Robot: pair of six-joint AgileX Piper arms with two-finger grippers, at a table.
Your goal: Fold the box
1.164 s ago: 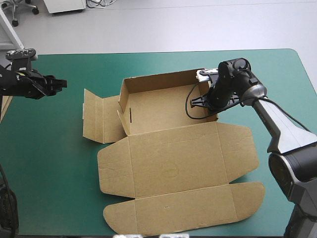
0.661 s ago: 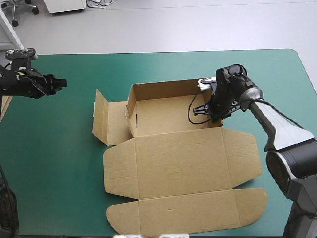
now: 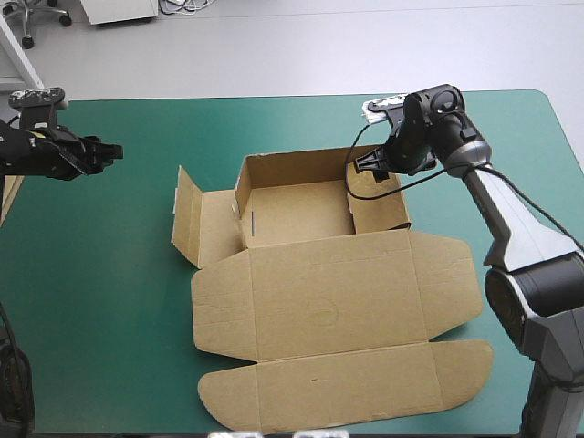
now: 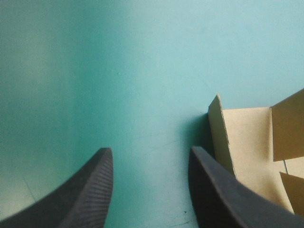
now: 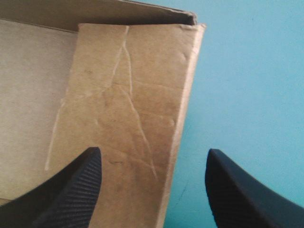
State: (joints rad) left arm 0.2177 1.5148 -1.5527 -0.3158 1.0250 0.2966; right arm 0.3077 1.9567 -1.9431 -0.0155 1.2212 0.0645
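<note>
The brown box (image 3: 301,212) lies mid-table as an open tray. Its back and side walls stand raised, and its lid (image 3: 338,292) lies flat toward the near edge. A side flap (image 3: 196,219) stands half up on the tray's left. My right gripper (image 3: 372,162) hovers open over the tray's far right corner. In the right wrist view its black fingers (image 5: 154,152) straddle the right wall (image 5: 128,109) without touching it. My left gripper (image 3: 111,151) hangs open over bare cover far to the left; from the left wrist, between the fingers (image 4: 149,151), only teal-green shows, with the side flap (image 4: 237,137) to the right.
A sliver of more brown board (image 3: 8,196) shows at the table's left edge. Bare teal-green cover (image 3: 109,274) stretches between the left gripper and the box, and more lies to the right of the tray (image 5: 247,85).
My right gripper has opened, let go of the tray's right wall and drawn back toward the far edge. Earlier it had pushed the box a little to the right. The left arm has not moved.
</note>
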